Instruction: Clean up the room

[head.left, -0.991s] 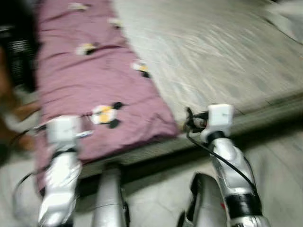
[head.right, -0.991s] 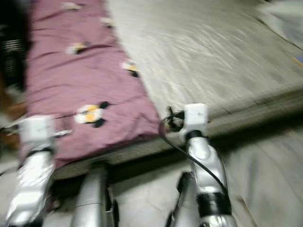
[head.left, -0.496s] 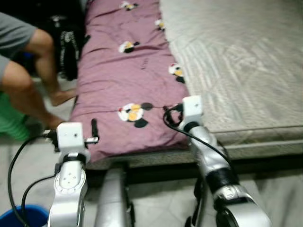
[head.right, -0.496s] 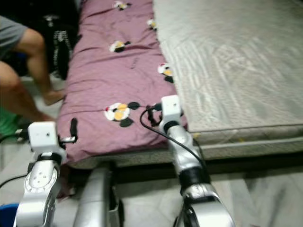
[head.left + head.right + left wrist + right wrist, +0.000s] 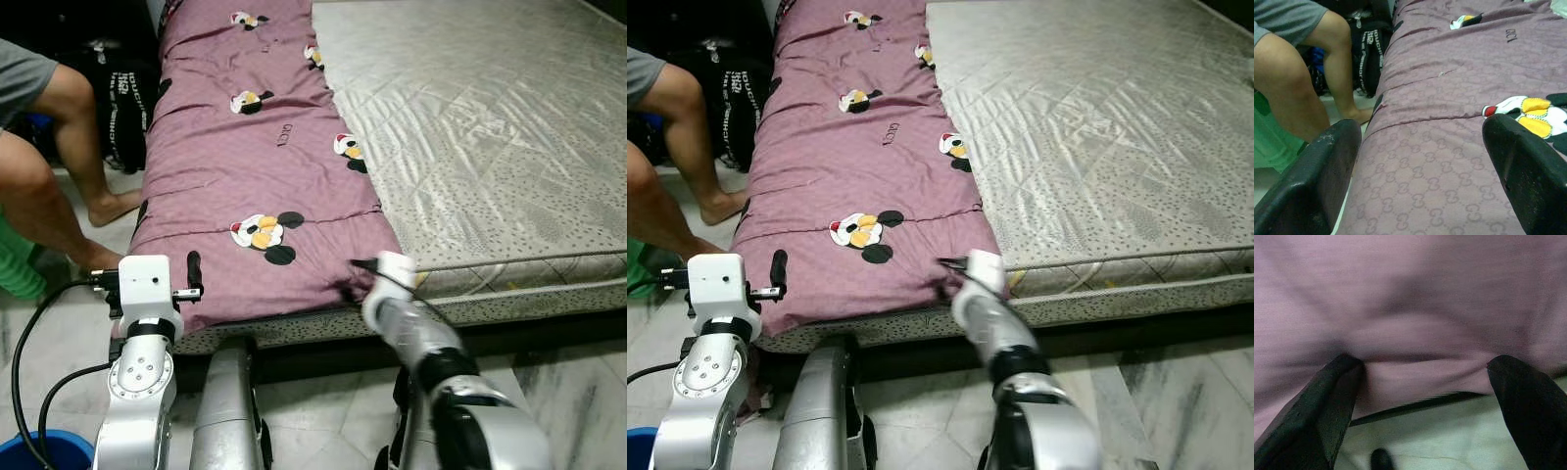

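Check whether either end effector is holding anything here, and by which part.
Nothing is held. Right end effector is open against the purple blanket's near corner; left end effector hovers open by its near edge.

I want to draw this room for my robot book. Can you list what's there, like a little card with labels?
bed cover: purple quilt with cartoon mice, on the mattress's left strip
mattress: bare grey mattress
right hand: open, fingers pressed against the quilt's near corner
left hand: open, held at the quilt's near left edge
person: bare legs beside the bed
floor: blue bucket
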Controlling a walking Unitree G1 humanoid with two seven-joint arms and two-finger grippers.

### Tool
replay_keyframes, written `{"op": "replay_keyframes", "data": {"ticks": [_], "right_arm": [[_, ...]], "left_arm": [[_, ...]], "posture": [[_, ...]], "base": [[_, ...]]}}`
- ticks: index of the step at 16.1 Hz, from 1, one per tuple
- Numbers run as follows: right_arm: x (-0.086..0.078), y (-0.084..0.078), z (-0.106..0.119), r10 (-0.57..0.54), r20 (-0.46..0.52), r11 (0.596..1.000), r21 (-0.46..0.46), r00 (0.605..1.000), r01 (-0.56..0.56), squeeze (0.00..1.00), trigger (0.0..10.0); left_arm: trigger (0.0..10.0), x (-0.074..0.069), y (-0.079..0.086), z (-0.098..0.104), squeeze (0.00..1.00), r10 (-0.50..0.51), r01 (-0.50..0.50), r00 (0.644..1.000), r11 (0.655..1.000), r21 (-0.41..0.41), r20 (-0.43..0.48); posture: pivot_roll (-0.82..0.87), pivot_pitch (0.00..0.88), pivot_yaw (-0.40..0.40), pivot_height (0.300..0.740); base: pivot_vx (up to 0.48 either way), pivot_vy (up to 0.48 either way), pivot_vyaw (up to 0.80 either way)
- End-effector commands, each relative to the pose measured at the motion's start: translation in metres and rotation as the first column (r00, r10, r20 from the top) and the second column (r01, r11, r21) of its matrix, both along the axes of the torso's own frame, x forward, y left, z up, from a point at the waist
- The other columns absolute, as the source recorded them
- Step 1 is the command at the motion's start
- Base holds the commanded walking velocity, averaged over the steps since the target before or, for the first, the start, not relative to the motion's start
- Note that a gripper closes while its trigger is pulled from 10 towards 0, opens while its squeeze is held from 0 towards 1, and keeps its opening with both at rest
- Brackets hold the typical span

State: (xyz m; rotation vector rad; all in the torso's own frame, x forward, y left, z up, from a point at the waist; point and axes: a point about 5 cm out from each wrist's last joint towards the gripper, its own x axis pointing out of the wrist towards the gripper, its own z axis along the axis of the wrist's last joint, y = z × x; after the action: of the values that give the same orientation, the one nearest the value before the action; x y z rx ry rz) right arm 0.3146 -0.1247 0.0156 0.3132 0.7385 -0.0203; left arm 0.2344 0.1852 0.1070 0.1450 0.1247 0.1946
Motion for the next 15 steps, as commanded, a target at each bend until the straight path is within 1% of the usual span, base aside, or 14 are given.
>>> {"op": "replay_keyframes", "data": {"ticks": [1, 2, 3, 4, 5, 6, 7, 8, 9, 10, 11, 12, 13, 15], "right_arm": [[0.003, -0.019, 0.005, -0.073, 0.035, 0.997, -0.029, 0.997, 0.074, 0.00, 10.0], [0.007, -0.026, 0.012, -0.098, 0.090, 0.994, -0.042, 0.991, 0.103, 0.00, 10.0], [0.012, -0.034, 0.022, -0.123, 0.173, 0.989, -0.058, 0.977, 0.134, 0.00, 10.0], [0.020, -0.045, 0.049, -0.148, 0.383, 0.978, -0.081, 0.912, 0.192, 0.00, 10.0], [0.021, -0.048, 0.061, -0.145, 0.461, 0.972, -0.099, 0.876, 0.213, 0.00, 10.0], [0.019, -0.051, 0.070, -0.128, 0.516, 0.963, -0.138, 0.847, 0.229, 0.00, 10.0], [0.016, -0.054, 0.078, -0.093, 0.568, 0.949, -0.198, 0.818, 0.245, 0.00, 10.0], [0.010, -0.057, 0.089, -0.028, 0.629, 0.921, -0.287, 0.777, 0.265, 0.00, 10.0], [0.005, -0.059, 0.095, -0.010, 0.658, 0.904, -0.316, 0.753, 0.288, 0.00, 10.0], [0.000, -0.060, 0.100, -0.012, 0.680, 0.898, -0.314, 0.734, 0.306, 0.00, 10.0], [-0.005, -0.058, 0.105, 0.004, 0.705, 0.909, -0.297, 0.709, 0.291, 0.00, 10.0], [-0.014, -0.053, 0.107, 0.036, 0.715, 0.924, -0.291, 0.698, 0.250, 0.00, 10.0], [-0.019, -0.052, 0.106, 0.053, 0.713, 0.920, -0.307, 0.699, 0.243, 0.00, 10.0], [-0.028, -0.049, 0.103, 0.052, 0.707, 0.936, -0.280, 0.705, 0.212, 0.00, 10.0]], "left_arm": [[10.0, 0.000, 0.001, 0.001, 0.00, 0.006, -0.006, 1.000, 1.000, 0.003, -0.003], [10.0, 0.003, -0.001, 0.002, 0.00, 0.000, 0.000, 1.000, 1.000, 0.001, 0.000], [10.0, 0.005, -0.002, 0.003, 0.00, -0.007, 0.007, 1.000, 1.000, -0.001, 0.005], [10.0, 0.007, -0.003, 0.003, 0.00, -0.011, 0.011, 1.000, 1.000, -0.003, 0.007], [10.0, 0.007, -0.003, 0.003, 0.00, -0.012, 0.012, 1.000, 1.000, -0.003, 0.007], [10.0, 0.007, -0.002, 0.003, 0.00, -0.013, 0.013, 1.000, 1.000, -0.004, 0.007], [10.0, 0.006, -0.002, 0.000, 0.00, -0.012, 0.012, 1.000, 1.000, -0.007, 0.001], [10.0, 0.002, -0.001, -0.004, 0.00, -0.011, 0.010, 1.000, 1.000, -0.012, -0.015], [10.0, -0.001, 0.000, -0.008, 0.00, -0.008, 0.007, 1.000, 1.000, -0.013, -0.029], [10.0, -0.001, 0.000, -0.009, 0.00, -0.008, 0.008, 0.999, 1.000, -0.013, -0.033], [10.0, 0.002, -0.001, -0.007, 0.00, -0.018, 0.018, 1.000, 1.000, -0.010, -0.018], [10.0, 0.009, -0.004, -0.001, 0.00, -0.029, 0.030, 0.999, 0.999, -0.032, 0.023], [10.0, 0.011, -0.006, -0.001, 0.00, -0.034, 0.036, 0.999, 0.998, -0.048, 0.030], [10.0, 0.012, -0.014, -0.001, 0.00, -0.073, 0.076, 0.996, 0.995, -0.063, 0.043]], "posture": [[0.11, 0.034, 0.009, 0.533], [0.10, 0.027, 0.013, 0.533], [0.10, 0.025, 0.015, 0.533], [0.09, 0.021, 0.016, 0.533], [0.08, 0.018, 0.020, 0.533], [0.08, 0.018, 0.020, 0.533], [0.06, 0.001, 0.029, 0.533], [0.05, 0.000, 0.038, 0.533], [0.04, 0.000, 0.043, 0.533], [0.03, 0.000, 0.048, 0.533], [0.02, 0.000, 0.054, 0.533], [0.01, 0.000, 0.054, 0.533], [0.01, 0.000, 0.055, 0.533], [-0.01, 0.000, 0.053, 0.533]], "base": [[0.000, 0.000, 0.00], [0.000, 0.000, 0.00], [0.000, 0.000, 0.00], [0.000, 0.000, 0.00], [0.000, 0.000, 0.00], [0.000, 0.000, 0.00], [0.000, 0.000, 0.00], [0.000, 0.000, 0.00], [0.000, 0.000, 0.00], [0.000, 0.000, 0.00], [0.000, 0.000, 0.00], [0.000, 0.000, 0.00], [0.000, 0.000, 0.00], [0.000, 0.000, 0.00]]}}
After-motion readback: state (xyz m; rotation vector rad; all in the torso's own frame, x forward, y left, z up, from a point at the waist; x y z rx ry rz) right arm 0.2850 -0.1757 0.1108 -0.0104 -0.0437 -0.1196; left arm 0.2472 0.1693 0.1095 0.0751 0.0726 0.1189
